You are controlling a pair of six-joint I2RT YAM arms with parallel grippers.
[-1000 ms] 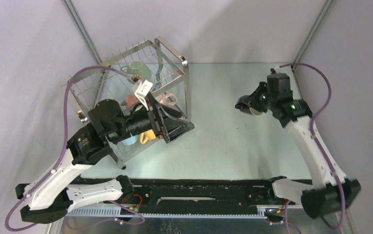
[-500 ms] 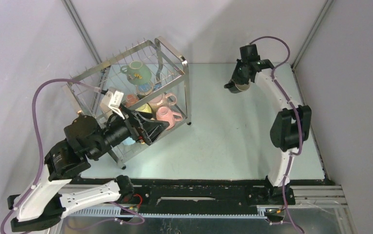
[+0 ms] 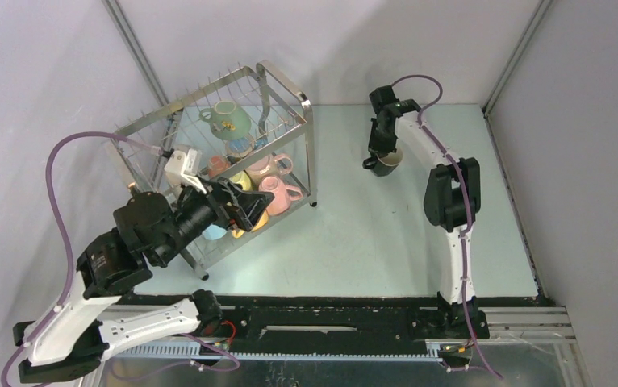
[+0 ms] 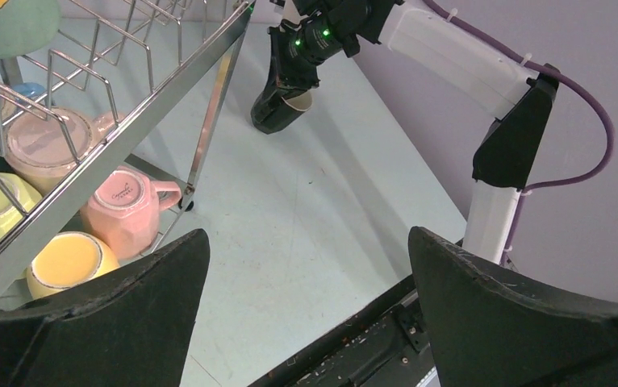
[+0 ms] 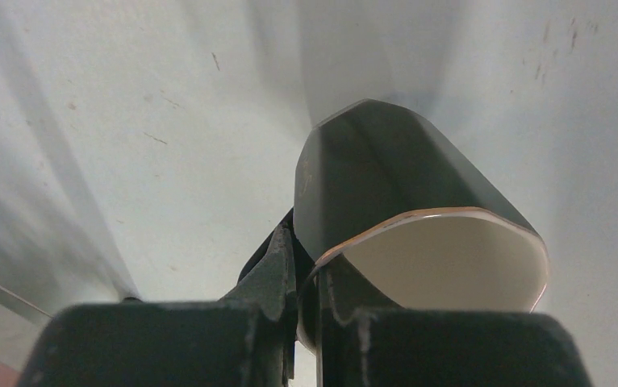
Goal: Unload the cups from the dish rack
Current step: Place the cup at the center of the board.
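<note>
Pale green surface (image 3: 370, 234), lightly scuffed, boxed in by plain grey walls (image 3: 354, 40). The rack (image 3: 286, 87) stands far left with pink, yellow and green cups (image 3: 277, 192) inside. The left claw (image 3: 259, 208) gapes empty beside it. The right claw (image 3: 382, 153) pinches the rim of 1 black cup (image 3: 386, 165) at the far side.

I'm looking at a pale mint-green tabletop (image 3: 370, 234), evenly lit, with a few small dark scuffs (image 5: 157, 139) that show only close up in the right wrist view. Plain pale grey panels box it in: a left wall (image 3: 39, 81), a far wall (image 3: 330, 40) and a right wall (image 3: 596, 161), with a slanted aluminium left post (image 3: 132, 48) and right post (image 3: 519, 52) at the far corners. A black rail (image 3: 330, 318) runs along the near edge, with a strip of sheet metal (image 3: 330, 375) just nearer still.
</note>
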